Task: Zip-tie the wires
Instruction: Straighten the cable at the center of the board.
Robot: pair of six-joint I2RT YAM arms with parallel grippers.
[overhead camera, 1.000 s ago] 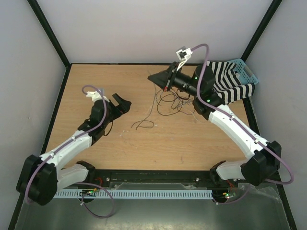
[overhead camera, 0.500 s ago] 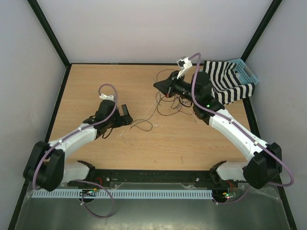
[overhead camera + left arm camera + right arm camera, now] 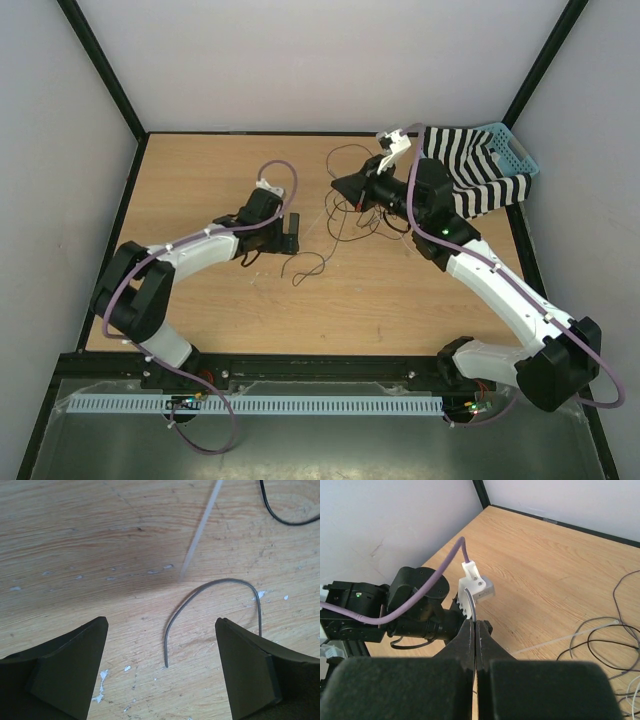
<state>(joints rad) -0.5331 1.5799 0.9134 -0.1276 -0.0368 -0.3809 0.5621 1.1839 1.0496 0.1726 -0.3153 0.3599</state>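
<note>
The wires point(image 3: 355, 212) lie in a loose dark tangle at the back centre of the table, with one separate strand point(image 3: 310, 266) curled nearer the front. My left gripper point(image 3: 289, 233) hangs open low over the wood. In the left wrist view a grey wire end point(image 3: 215, 582) curves between its fingers point(image 3: 75, 665) without touching them. The whitish zip tie point(image 3: 200, 527) lies just beyond that. My right gripper point(image 3: 346, 185) is held above the tangle, shut, and a thin grey wire point(image 3: 471, 606) sticks out from between its tips point(image 3: 476, 625). The zip tie point(image 3: 560, 640) also lies flat to its left.
A blue basket point(image 3: 517, 150) with a black-and-white striped cloth point(image 3: 478, 170) stands at the back right corner. Black frame rails point(image 3: 100, 70) and white walls close in the table. White paint flecks point(image 3: 102, 677) dot the wood.
My left arm has swung right and forward toward the table's centre, bringing its gripper over the loose wire end. My right gripper has shifted slightly right, staying shut.
</note>
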